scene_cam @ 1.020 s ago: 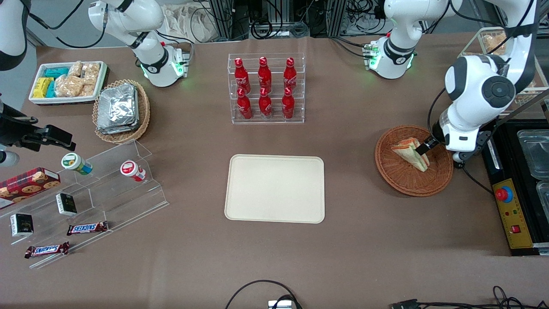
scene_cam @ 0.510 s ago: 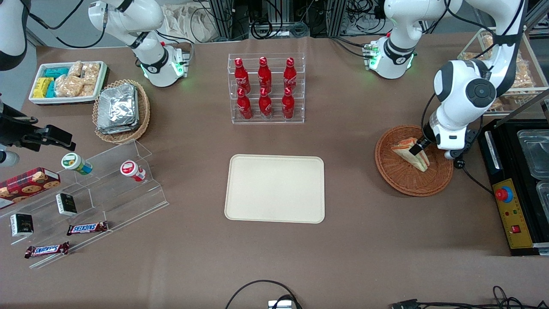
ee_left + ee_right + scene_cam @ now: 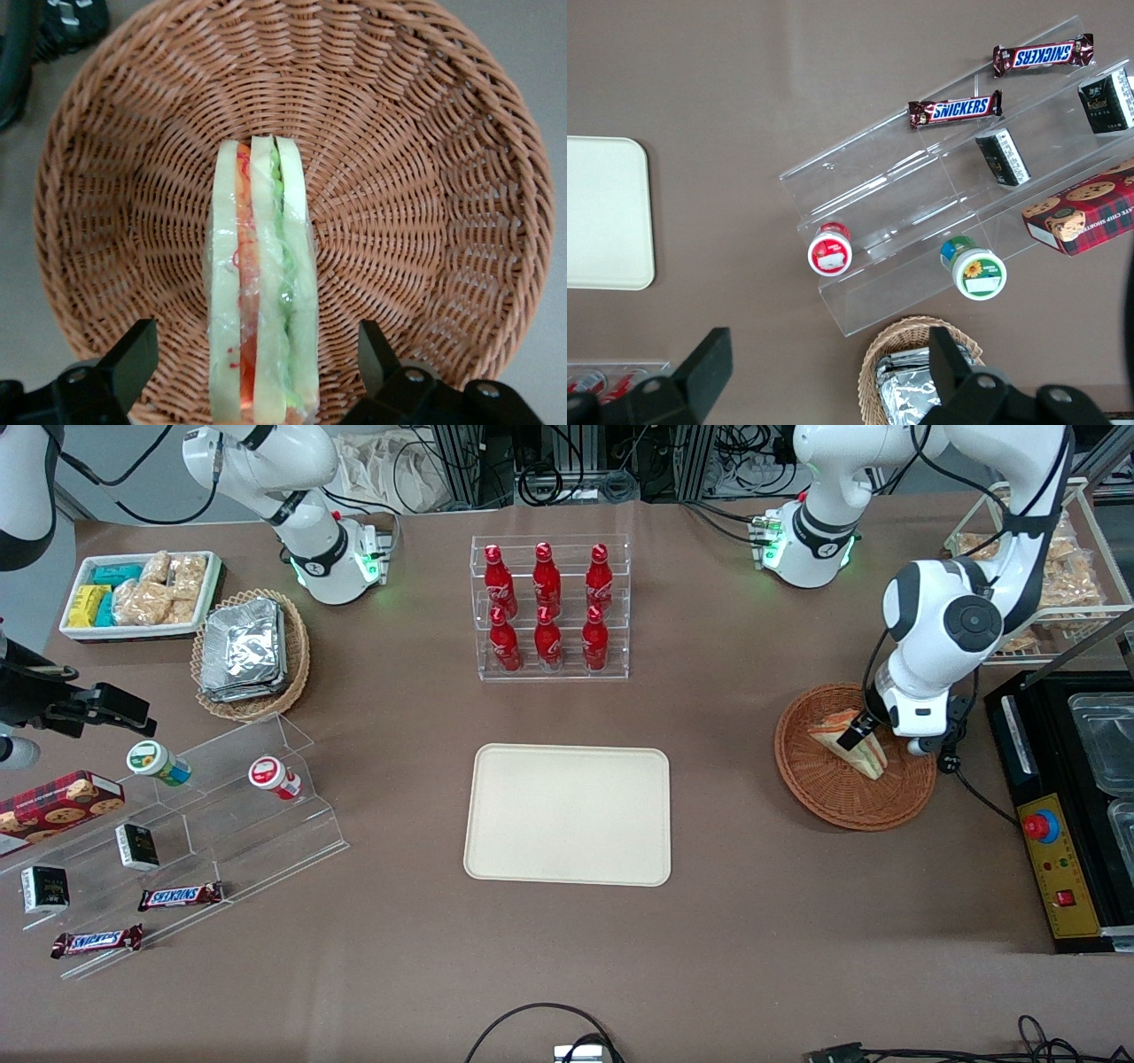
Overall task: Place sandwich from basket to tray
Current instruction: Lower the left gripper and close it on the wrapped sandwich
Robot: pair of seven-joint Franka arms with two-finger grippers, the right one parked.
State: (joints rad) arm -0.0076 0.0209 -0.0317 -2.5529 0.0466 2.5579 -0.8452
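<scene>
Big brown worktop (image 3: 762, 921) first, with the cream tray (image 3: 568, 815) sitting flat in the middle, nothing on it. Toward the working arm's end sits the reddish wicker basket (image 3: 833, 793), well apart from the tray. The wrapped sandwich (image 3: 262, 292) lies inside that basket, standing on edge with its layers showing. The claw (image 3: 257, 363) hangs low over it, fingers (image 3: 133, 359) spread wide on either side of the wedge, not touching it.
</scene>
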